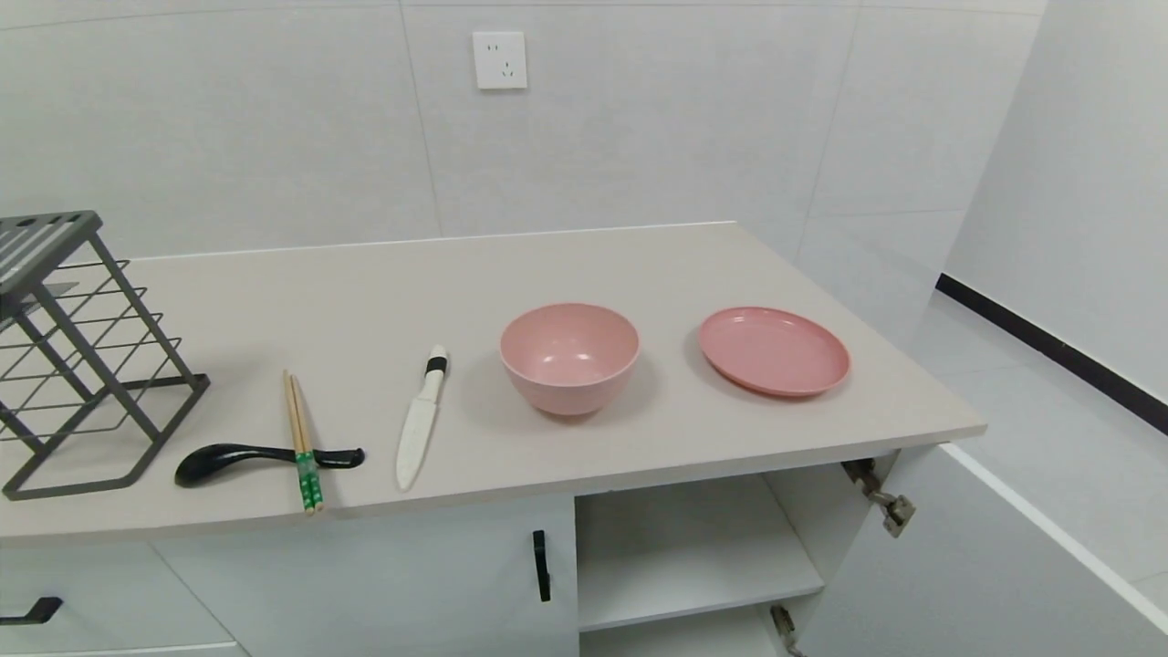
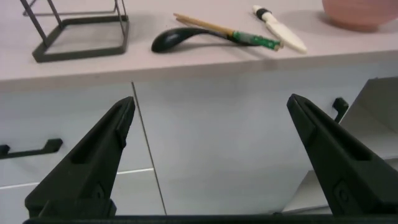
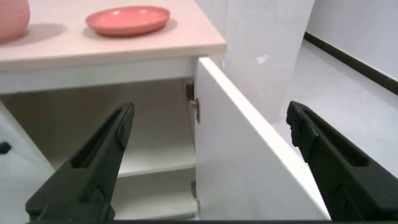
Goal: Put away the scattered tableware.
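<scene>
Two tools spread | left tool [image 2: 210, 99] higher than spoon [image 2: 177, 38] | right tool [image 3: 209, 107] higher than plate [image 3: 127, 20]

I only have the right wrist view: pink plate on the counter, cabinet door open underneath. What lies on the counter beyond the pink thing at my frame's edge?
Observer: That is a pink bowl, standing upright. Past it, toward the robot's left, lies a white knife.
Operator: More cutlery?
Observer: Chopsticks lie across the handle of a black spoon, near the front edge of the counter.
Operator: Any place to store them?
Observer: A dark wire rack stands at the counter's left end.
</scene>
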Available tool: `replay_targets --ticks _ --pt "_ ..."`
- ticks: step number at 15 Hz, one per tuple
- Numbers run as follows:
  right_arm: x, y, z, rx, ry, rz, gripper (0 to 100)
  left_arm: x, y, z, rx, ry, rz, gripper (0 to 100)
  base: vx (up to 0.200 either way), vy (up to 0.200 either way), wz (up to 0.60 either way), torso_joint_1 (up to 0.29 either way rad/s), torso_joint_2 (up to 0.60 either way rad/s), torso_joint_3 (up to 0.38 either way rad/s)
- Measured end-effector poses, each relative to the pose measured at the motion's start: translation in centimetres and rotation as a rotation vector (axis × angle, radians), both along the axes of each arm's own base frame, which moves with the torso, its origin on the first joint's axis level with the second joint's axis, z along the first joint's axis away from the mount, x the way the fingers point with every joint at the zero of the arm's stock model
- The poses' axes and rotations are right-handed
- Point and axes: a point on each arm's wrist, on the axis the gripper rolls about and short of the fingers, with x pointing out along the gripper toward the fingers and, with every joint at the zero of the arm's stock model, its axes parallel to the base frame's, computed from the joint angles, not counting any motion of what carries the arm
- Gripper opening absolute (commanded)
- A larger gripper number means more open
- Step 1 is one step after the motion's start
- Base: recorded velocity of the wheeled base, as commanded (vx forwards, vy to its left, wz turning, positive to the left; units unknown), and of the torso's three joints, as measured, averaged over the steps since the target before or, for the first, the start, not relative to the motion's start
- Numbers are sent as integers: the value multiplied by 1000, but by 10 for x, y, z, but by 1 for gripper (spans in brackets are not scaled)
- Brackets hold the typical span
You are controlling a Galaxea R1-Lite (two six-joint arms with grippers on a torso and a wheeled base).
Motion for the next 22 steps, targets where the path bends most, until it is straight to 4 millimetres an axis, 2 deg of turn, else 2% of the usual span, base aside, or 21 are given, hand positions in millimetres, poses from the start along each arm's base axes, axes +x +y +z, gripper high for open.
replay_targets --ticks 16,22 --pt "0 0 0 0 -1 0 100 0 0 0 -2 0 0 100 0 0 0 284 -544 -263" --pt "0 0 0 0 -1 5 100 0 0 0 0 0 -3 100 0 0 0 44 -84 -39"
